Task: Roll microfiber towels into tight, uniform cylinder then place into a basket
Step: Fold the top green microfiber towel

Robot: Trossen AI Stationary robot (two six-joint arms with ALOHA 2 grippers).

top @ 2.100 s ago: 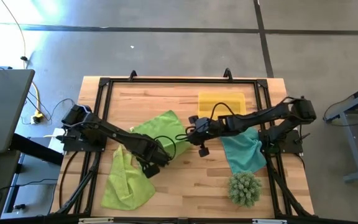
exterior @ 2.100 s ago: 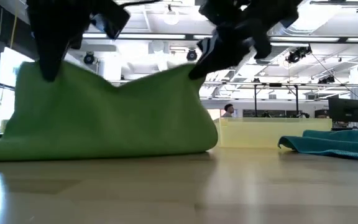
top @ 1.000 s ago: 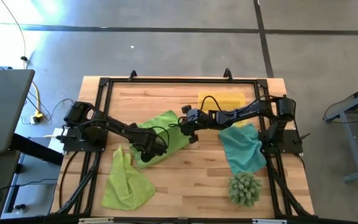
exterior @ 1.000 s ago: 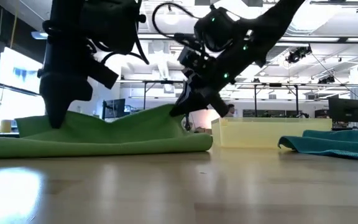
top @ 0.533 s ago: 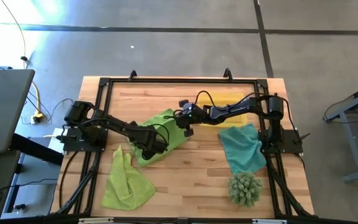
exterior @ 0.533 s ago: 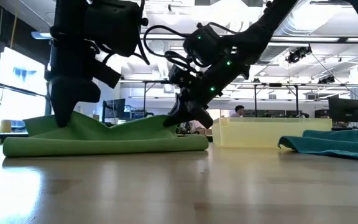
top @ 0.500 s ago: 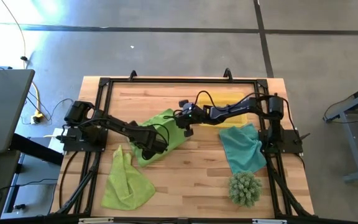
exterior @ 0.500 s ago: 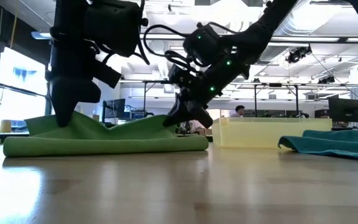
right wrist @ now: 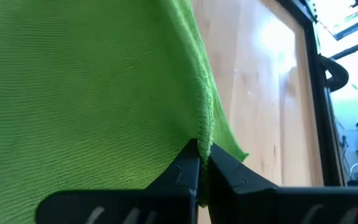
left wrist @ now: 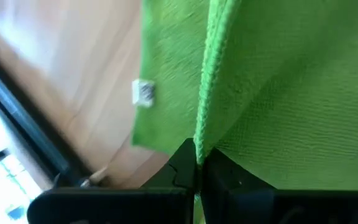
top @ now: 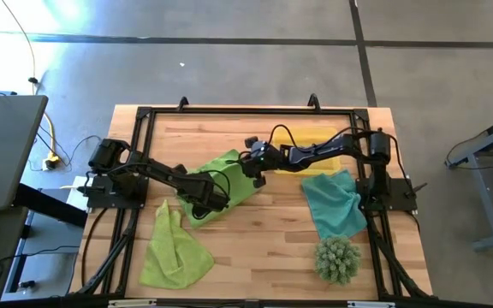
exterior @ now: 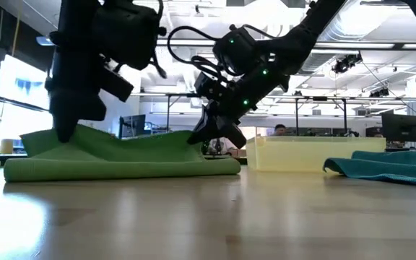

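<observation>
Now lime-green towel (top: pixel 222 181) lengthwise left-right.

A light wooden butcher-block table (top: pixel 255 248) with a black metal frame around its edge carries everything. A lime-green microfiber towel (top: pixel 229 178) lies folded near the middle of the table, one fold flat on the wood and its upper edge raised. A second lime-green towel (top: pixel 174 251) lies crumpled near the front left corner. A teal microfiber towel (top: pixel 336 205) lies rumpled on the right side, just in front of a shallow yellow plastic basket (top: pixel 319 135) set near the far edge. A spiky green ball-shaped plant (top: pixel 338 258) sits near the front right corner, just beside the teal towel.
</observation>
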